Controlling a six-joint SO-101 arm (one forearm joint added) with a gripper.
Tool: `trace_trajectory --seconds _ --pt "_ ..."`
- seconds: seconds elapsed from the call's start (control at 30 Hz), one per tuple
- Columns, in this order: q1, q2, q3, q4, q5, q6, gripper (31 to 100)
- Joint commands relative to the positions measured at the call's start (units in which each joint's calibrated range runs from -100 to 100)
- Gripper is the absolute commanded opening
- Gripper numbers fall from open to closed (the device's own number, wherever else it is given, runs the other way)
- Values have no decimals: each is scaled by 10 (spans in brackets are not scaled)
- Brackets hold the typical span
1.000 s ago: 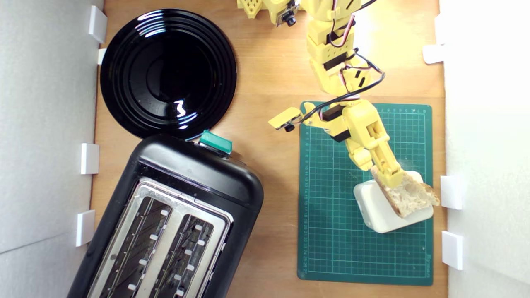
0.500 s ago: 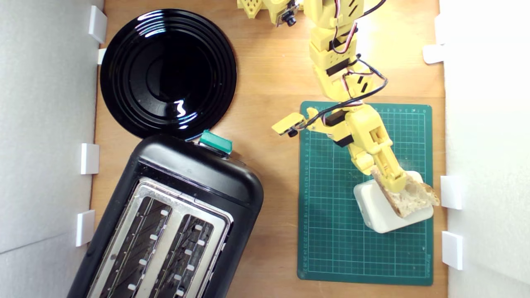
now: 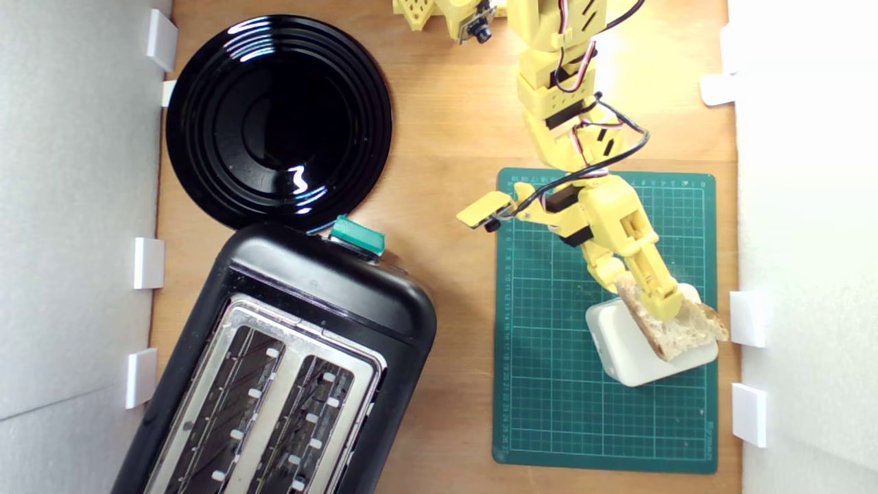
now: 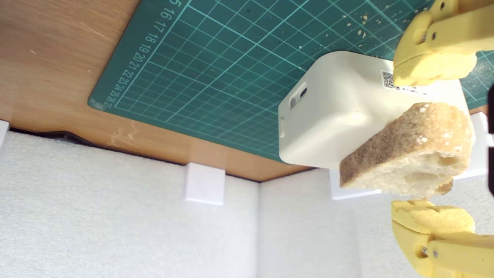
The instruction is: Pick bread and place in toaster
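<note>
Bread (image 3: 686, 328) rests on the white plastic block (image 3: 627, 350), which sits on the green cutting mat (image 3: 549, 384) toward the tabletop (image 3: 446, 137) edge on the exterior view's right. Crust faces the arm; pale crumb faces away, toward the foam wall.

Pincer (image 4: 432, 148) is open and straddles the slice. In the wrist view 1 finger (image 4: 432, 58) sits over the block's labelled top beside the crust, the other (image 4: 432, 218) beyond the crumb face. Small gaps show on both sides. Nothing is gripped yet; no lift.

Step in hand, by my reading: close on the slice.

Notes for doing it well:
- Bread overhangs the block's edge, so 1-sided contact could tip or slide it off. Centre the slice so both fingers meet it together.
- Crumb is soft and holey. Squeeze gently; press on the crust where possible.
- Finger tips should reach well along the slice; a shallow hold near the edge may tear out. How deep they sit I cannot tell.
- Raise straight up off the block before any sideways travel.

Toaster (image 3: 274, 370) stands well apart, at the tabletop corner on the exterior view's lower left, both slots empty, set at an angle. Slice will need turning to line up with a slot. Black plate (image 3: 278, 120) lies just beyond its teal lever knob (image 3: 357, 237).
</note>
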State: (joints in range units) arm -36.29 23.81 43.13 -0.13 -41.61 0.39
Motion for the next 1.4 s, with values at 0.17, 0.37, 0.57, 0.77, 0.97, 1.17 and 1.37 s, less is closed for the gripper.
trace_trajectory --seconds 0.17,0.37,0.57,0.77,0.97,1.17,1.37 --pt "-15 -9 -31 4 -20 5 889" --pt "-15 -9 -30 4 -20 5 766" --pt "-16 -9 -29 4 -20 5 692" --pt "-16 -9 -29 4 -20 4 633" --pt "-16 -9 -28 4 -20 4 589" --pt "-16 -15 -25 2 -20 4 587" --pt "-16 -32 -25 3 -19 4 587"
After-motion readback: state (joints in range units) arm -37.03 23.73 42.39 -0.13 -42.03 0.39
